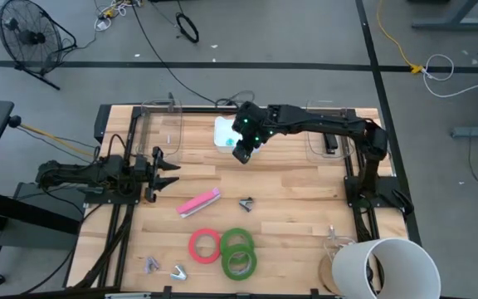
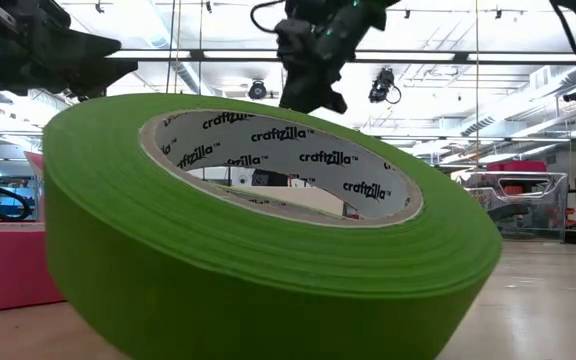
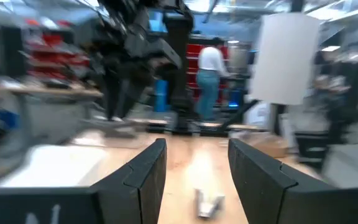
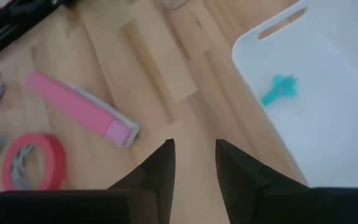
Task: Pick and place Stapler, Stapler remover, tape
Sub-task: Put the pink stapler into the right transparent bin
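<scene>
The pink stapler lies flat on the wood table. A small grey stapler remover lies just to its right. The tape lies nearer the front edge: a red roll and two green rolls, one of which fills the low view. My right gripper hovers open and tilted down beside the white tray, with nothing between its fingers. My left gripper stands open near the table's left edge and holds nothing.
The white tray holds a small teal object. Two more small grey removers lie at the front left. Clear bins stand at the far left and far right. A white cylinder stands at the front right. A person stands beyond the table.
</scene>
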